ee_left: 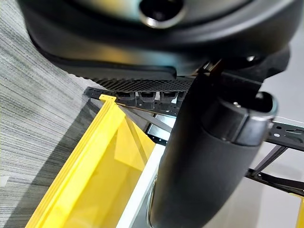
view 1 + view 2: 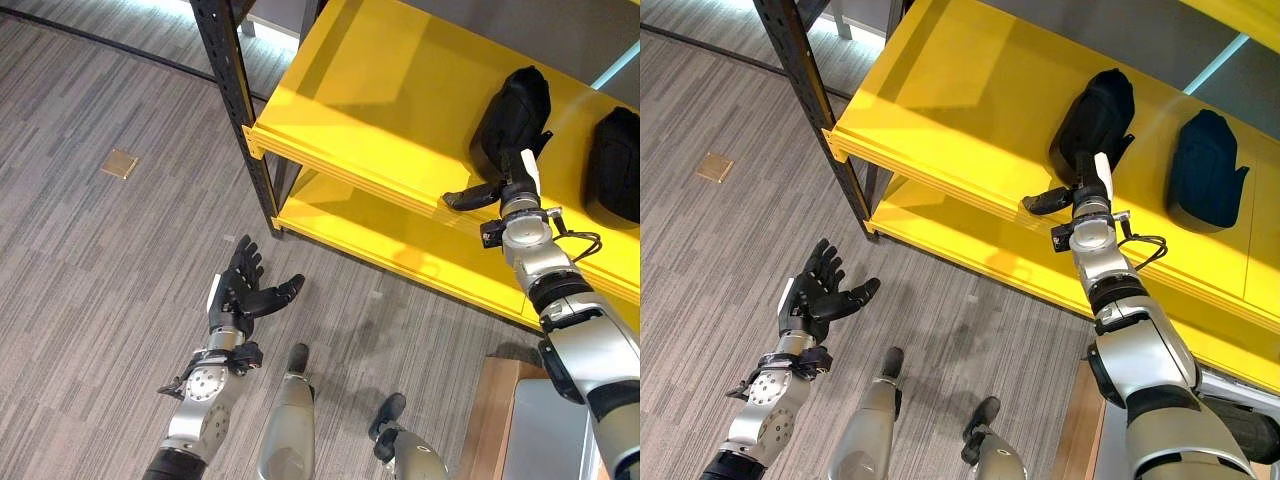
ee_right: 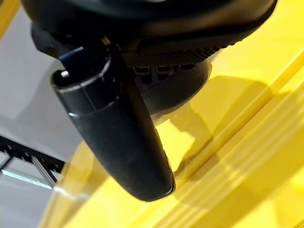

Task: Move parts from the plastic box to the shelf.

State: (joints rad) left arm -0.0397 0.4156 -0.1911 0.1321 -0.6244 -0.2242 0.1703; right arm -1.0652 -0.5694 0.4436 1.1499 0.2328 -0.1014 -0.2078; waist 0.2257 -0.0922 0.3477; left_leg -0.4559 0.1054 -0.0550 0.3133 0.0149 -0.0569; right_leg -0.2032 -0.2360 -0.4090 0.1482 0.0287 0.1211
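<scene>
Two black parts on the yellow shelf (image 2: 350, 110): near part (image 2: 1095, 120) and far part (image 2: 1205, 170). My right hand (image 2: 1080, 185) is against the near part; right wrist view hides the fingers, but the hand is open, not gripping. Left hand (image 2: 245, 290) hangs relaxed, fingers spread, over the carpet (image 2: 90, 260).

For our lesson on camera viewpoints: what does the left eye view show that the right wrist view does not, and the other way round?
Left eye view alone: the left hand open over the grey carpet, the shelf's black post, and a second dark part further along. Right wrist view alone: a close look along the right hand's thumb. Both share the yellow shelf, the right hand and the dark part before it.
</scene>
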